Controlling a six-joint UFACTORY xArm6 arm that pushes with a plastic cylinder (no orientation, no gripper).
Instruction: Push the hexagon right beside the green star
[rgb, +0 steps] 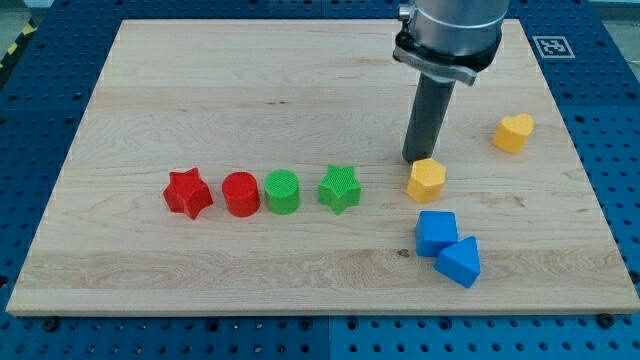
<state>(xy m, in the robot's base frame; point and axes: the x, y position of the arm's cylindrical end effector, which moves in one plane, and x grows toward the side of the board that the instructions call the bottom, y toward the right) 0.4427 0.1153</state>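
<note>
Camera view: yellow hexagon (426, 180) upright, seemingly touching my tip (415, 160), apart from green star (340, 188).

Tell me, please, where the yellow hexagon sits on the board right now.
The yellow hexagon lies right of centre, apart from the green star on its left, above the blue cube, with my tip at its upper-left edge.

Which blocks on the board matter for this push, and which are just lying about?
In the job:
yellow hexagon
green star, to its left
my tip, just above the hexagon's left edge

Lying about:
red star
red cylinder
green cylinder
yellow heart
blue cube
blue wedge
</note>
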